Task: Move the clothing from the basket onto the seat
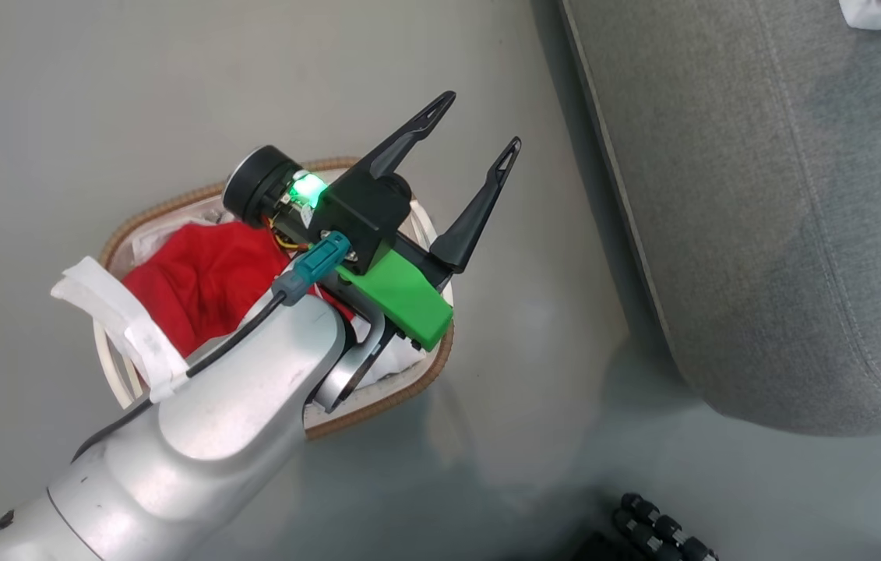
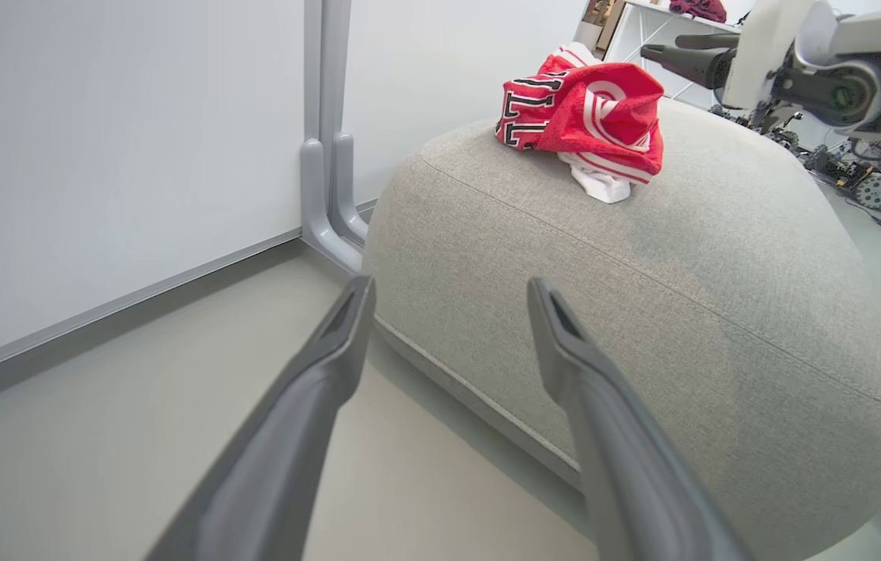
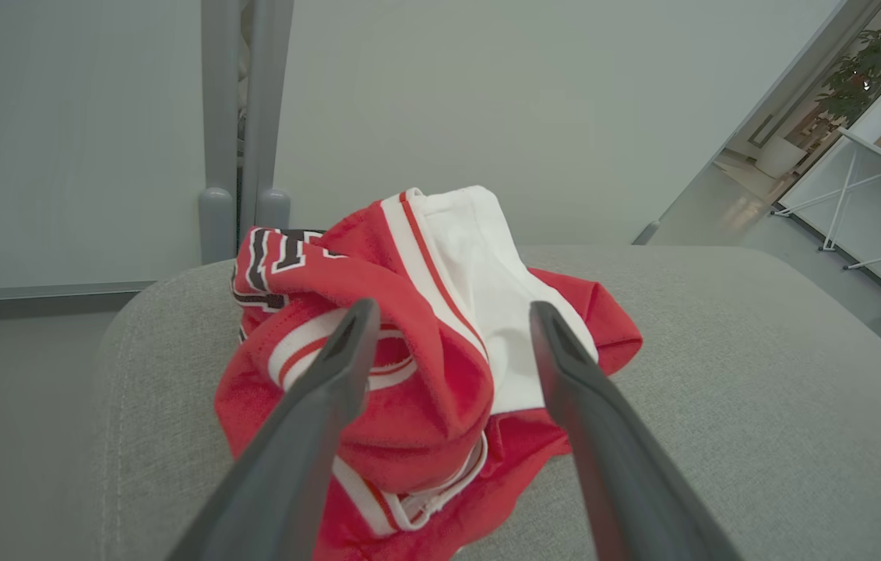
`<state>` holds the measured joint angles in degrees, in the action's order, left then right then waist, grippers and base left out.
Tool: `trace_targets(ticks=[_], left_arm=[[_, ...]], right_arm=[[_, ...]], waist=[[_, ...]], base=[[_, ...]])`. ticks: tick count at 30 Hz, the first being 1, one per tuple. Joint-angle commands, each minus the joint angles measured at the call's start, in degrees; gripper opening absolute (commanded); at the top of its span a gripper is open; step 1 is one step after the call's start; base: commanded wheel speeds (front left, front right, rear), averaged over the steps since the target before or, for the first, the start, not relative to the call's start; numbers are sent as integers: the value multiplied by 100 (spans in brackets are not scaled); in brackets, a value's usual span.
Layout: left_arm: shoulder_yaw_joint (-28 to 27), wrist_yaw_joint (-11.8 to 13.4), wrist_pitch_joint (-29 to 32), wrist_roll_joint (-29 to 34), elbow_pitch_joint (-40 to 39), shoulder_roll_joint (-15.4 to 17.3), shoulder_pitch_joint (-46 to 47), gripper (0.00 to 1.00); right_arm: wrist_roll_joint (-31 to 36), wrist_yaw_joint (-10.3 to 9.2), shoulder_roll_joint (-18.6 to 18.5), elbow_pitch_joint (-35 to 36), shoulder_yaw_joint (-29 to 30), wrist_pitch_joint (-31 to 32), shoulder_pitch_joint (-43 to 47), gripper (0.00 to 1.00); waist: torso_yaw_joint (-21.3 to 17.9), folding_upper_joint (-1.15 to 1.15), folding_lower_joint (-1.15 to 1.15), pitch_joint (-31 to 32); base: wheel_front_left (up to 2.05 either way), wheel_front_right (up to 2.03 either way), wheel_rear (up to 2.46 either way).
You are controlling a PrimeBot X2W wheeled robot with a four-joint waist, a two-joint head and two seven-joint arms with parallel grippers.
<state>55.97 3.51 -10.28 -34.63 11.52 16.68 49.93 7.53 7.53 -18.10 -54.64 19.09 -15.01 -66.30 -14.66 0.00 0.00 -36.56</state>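
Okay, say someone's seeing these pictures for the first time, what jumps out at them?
First, the crumpled red jersey on the grey seat, with the open right pincer pointing at it. Then the left pincer, also open, with a bright green block on its wrist, above the basket, where a second jersey lies.

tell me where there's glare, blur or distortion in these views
head view: green light glares behind the left gripper, floor shows soft sheen; left wrist view: wide lens bulges the seat; right wrist view: jersey sharp, near fingers blurred
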Motion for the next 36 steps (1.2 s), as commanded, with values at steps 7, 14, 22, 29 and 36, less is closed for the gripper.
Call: trace_targets(ticks=[7,14,22,29,36], left_arm=[[-288,-32,-363,-320,541,-159,-387,100],[-824,15,-496,-551,923,-45,-959,100],[-1803,100,-484,-427,756,77,-1952,100],[-2675,90,-484,-224,524,18,-2994,100],[-3211,-8,-484,88,365,-207,-3880,100]], right_arm=[[-317,-7,272,424,-486,-23,664,100],[-607,-7,715,948,-966,-18,1447,100],[-832,-7,1131,1790,-1162,-18,2679,100],[-910,-7,1412,2741,-1153,-19,3907,100],[-830,-7,1499,3526,-1274,-19,5090,100]], waist=[[446,0,0,1141],[823,0,0,1860],[1194,0,0,2488],[1372,0,0,2841],[1537,0,0,3175]], base=[[0,0,0],[0,0,0],[0,0,0],[0,0,0],[0,0,0]])
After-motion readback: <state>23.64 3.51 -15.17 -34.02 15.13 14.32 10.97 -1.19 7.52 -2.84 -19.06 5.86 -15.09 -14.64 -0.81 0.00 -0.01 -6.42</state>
